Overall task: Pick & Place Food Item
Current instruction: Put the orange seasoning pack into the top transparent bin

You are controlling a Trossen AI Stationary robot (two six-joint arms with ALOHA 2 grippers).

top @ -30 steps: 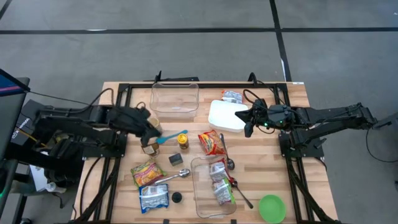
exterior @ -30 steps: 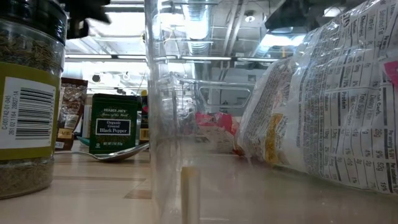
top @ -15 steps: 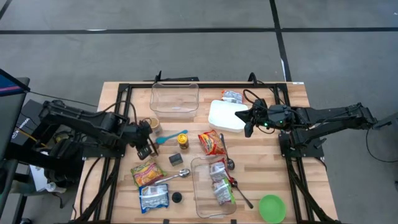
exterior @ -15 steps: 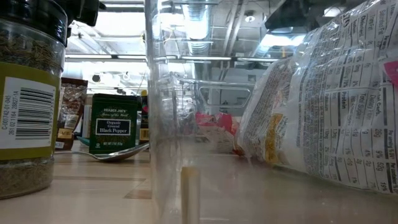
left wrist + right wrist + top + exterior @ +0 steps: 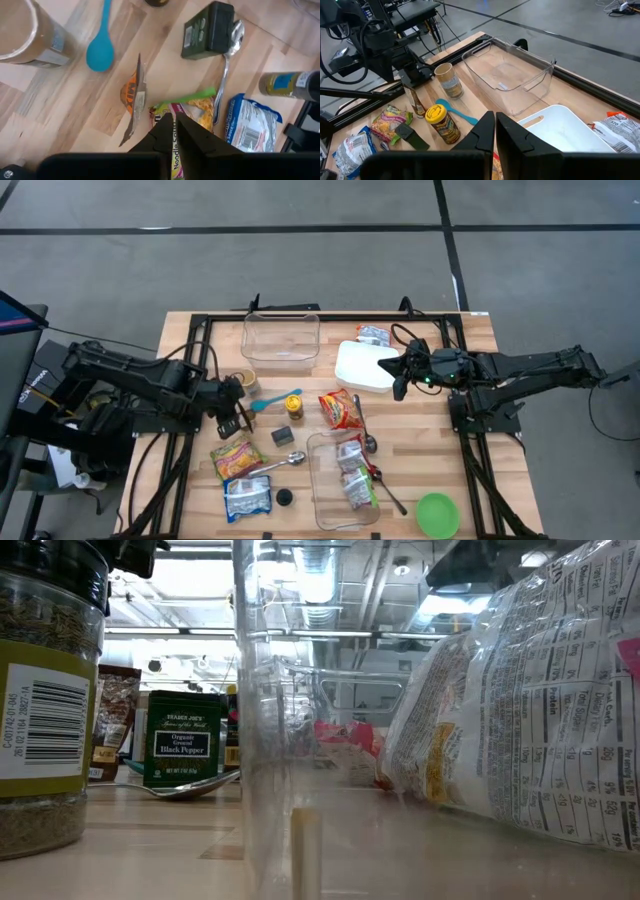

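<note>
Noodle packet lies flat on the table, near its left edge, front half, not lifted. Left gripper hangs just above it, toward the packet's back end, fingers clenched together on nothing; in the left wrist view the packet sits right past the fingertips. Right gripper waits over the white lid, fingers closed, empty. Clear bin at the back edge looks empty. My read: pick not started, place still to do.

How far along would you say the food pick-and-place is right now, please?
Done: two packets lie in the near clear bin. In hand: nothing; the shut left gripper hovers above the noodle packet, the shut right gripper waits over the white tray. Left: several packets remain on the table.
</note>
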